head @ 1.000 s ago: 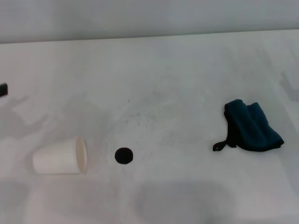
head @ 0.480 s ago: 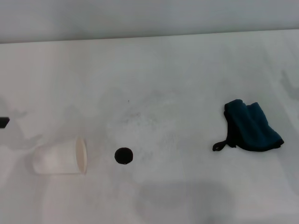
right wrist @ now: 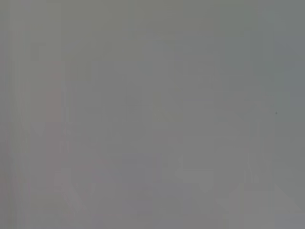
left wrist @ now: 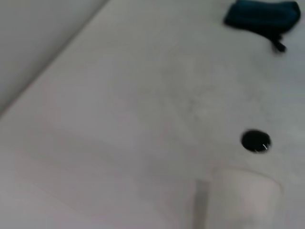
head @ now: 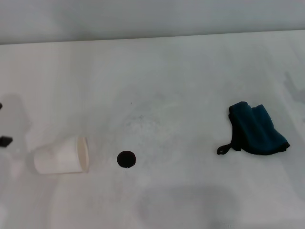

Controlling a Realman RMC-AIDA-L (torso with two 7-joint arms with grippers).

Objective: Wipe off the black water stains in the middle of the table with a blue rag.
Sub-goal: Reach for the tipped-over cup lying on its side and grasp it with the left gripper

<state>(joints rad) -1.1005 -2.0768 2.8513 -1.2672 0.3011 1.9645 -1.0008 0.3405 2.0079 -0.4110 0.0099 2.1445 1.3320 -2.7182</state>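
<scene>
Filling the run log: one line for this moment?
left gripper: table's left edge | blue rag: untouched | black water stains: unwiped, beside paper cup

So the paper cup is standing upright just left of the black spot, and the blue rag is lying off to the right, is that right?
Not quite. The paper cup is lying on its side, mouth facing the black spot, as the head view shows. It is just left of the spot, and the blue rag lies off to the right.

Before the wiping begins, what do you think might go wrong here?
The left end effector is at the table's left edge beside the tipped paper cup; it may knock the cup into the black stain. The blue rag lies far right, ungrasped, so reaching across risks smearing.
</scene>
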